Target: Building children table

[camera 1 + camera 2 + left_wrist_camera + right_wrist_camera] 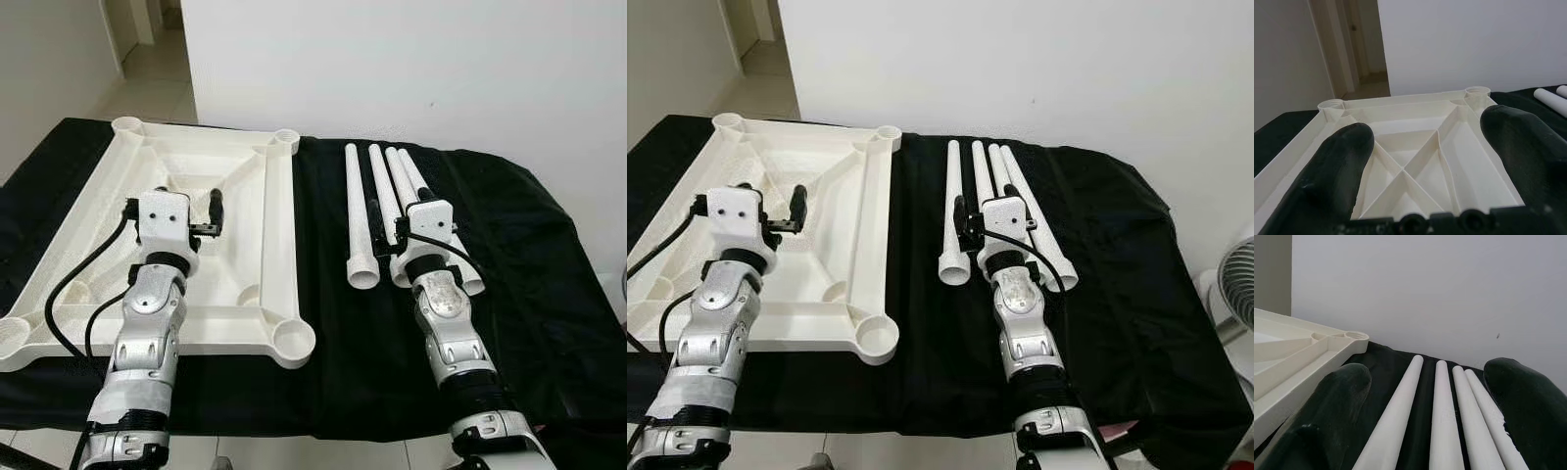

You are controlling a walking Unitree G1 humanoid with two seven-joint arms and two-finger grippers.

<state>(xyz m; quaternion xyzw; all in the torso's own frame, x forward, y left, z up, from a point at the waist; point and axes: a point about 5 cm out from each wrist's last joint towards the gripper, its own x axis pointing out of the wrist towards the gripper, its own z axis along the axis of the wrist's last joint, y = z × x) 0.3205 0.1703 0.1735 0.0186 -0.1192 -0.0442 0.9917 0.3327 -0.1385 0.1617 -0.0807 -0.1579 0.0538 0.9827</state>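
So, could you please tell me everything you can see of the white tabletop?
The tabletop is a square, cream-white slab that looks like moulded plastic, lying upside down on the black cloth, left of the four legs. Its underside shows a raised rim, diagonal ribs crossing at the middle, and a round socket at each corner, all empty. The left pincer hovers open above it, not touching it.

Near left corner of the upturned tabletop (257,294) cut off by the left edge of the right eye view, part of its ribbed inside hidden behind the left gripper (171,211). Near ends of the two middle legs (415,186) covered by the right gripper (981,209) and wrist. Fan (1234,284) cropped at the right edge.
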